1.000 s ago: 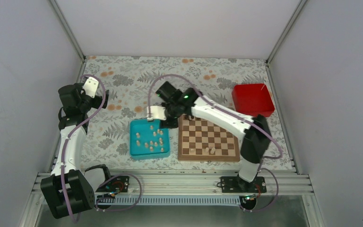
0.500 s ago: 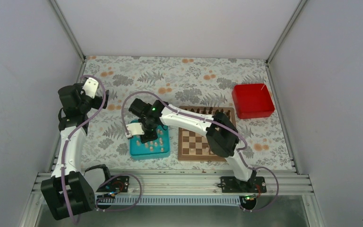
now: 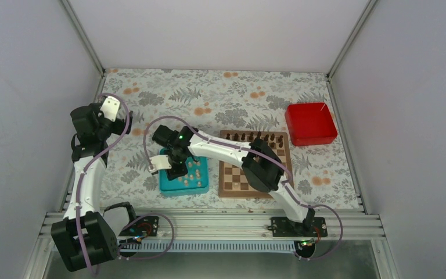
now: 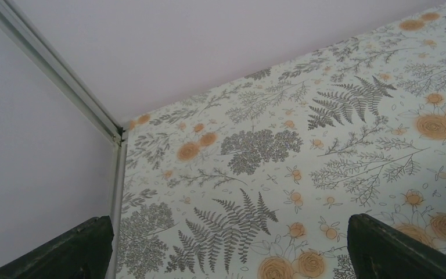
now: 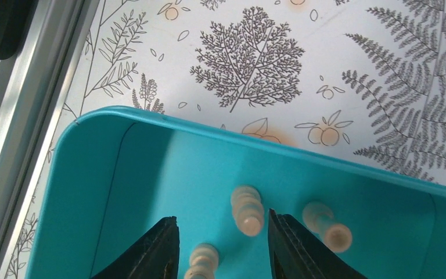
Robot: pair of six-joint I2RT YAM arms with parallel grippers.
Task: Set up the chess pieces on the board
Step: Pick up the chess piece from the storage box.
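- The tray (image 3: 184,191) sits at the near edge of the floral cloth (image 3: 209,99), left of centre, and the board (image 3: 230,180) lies just to its right.
- The pale pieces (image 3: 194,171) lie scattered in the tray, mostly in its right half; one can be seen on the board, and the arm hides much of its near half.
- The right arm reaches leftward across the board, and the right gripper (image 5: 220,220) hangs low over the tray's left half, pointing down.
- Its jaws are spread and pinch nothing. One pale piece (image 5: 248,210) lies on the tray floor between them, close beside one finger (image 5: 293,244). A second piece (image 5: 202,258) lies in the gap too, and a third (image 5: 325,225) lies outside that finger.
- Dark pieces (image 3: 261,138) stand in a row along the board's far edge.
- The left arm stands folded at the left side, well apart from the tray. The left gripper (image 4: 227,232) is raised above bare cloth, its jaws spread wide with nothing between them.
- A red box (image 3: 310,123) rests on the cloth just beyond the board's far right corner.
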